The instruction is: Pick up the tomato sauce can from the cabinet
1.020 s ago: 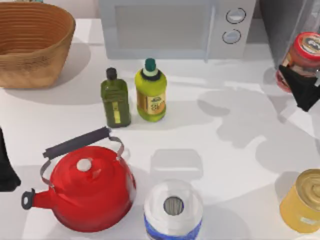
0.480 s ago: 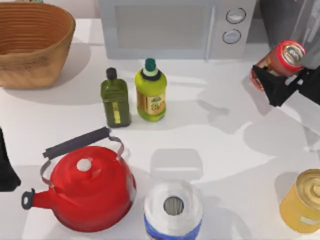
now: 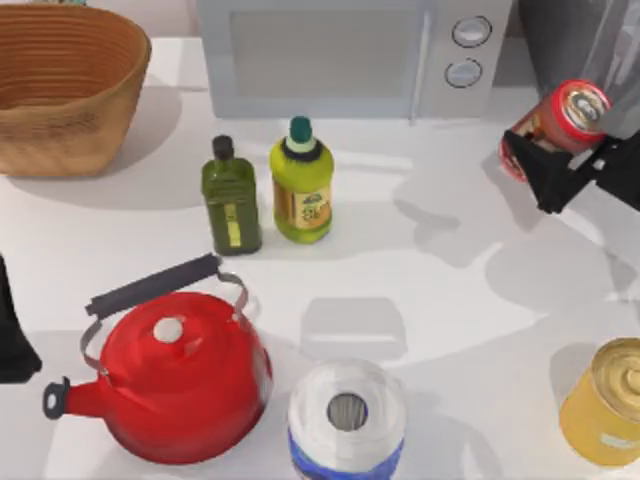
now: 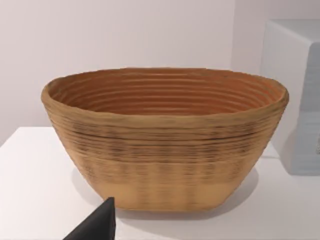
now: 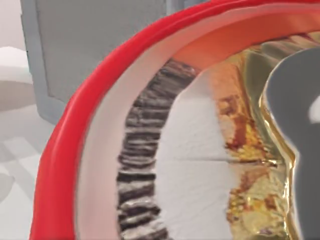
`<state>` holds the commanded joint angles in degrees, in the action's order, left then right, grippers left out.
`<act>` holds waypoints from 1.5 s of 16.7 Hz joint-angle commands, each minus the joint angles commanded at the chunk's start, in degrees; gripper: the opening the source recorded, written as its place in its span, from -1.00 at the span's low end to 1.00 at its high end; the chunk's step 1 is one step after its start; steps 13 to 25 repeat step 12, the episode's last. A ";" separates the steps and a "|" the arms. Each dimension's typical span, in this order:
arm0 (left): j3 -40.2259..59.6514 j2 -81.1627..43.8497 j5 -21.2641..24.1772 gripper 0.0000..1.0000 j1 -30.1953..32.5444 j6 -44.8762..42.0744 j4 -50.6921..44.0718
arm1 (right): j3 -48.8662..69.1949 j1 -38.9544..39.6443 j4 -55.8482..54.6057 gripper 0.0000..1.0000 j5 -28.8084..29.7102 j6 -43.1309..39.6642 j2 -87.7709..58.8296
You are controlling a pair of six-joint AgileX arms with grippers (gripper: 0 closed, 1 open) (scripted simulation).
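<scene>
The tomato sauce can (image 3: 572,108) is red with a silvery top and hangs tilted above the table's right side, just left of the dark grey cabinet (image 3: 575,35). My right gripper (image 3: 546,152) is shut on the can, its black fingers across the can's lower side. Close up in the right wrist view are the can's red rim (image 5: 70,150) and label, with the microwave's door behind. My left gripper (image 3: 12,335) is parked at the table's left edge.
A pale grey microwave (image 3: 340,55) stands at the back, a wicker basket (image 3: 60,90) at back left. Two green bottles (image 3: 265,190) stand mid-table. At the front are a red kettle (image 3: 175,375), a paper roll (image 3: 347,415) and a yellow can (image 3: 610,400).
The right gripper carried the can leftward, out from the cabinet, and tilted it. In the last half second it barely moved. The left arm stayed still.
</scene>
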<state>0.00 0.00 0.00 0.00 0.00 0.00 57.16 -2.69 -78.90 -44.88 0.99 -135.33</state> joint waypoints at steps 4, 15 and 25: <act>0.00 0.00 0.00 1.00 0.00 0.00 0.00 | 0.00 0.00 0.00 0.66 0.00 0.00 0.00; 0.00 0.00 0.00 1.00 0.00 0.00 0.00 | 0.00 0.00 0.00 1.00 0.00 0.00 0.00; 0.00 0.00 0.00 1.00 0.00 0.00 0.00 | 0.00 0.00 0.00 1.00 0.00 0.00 0.00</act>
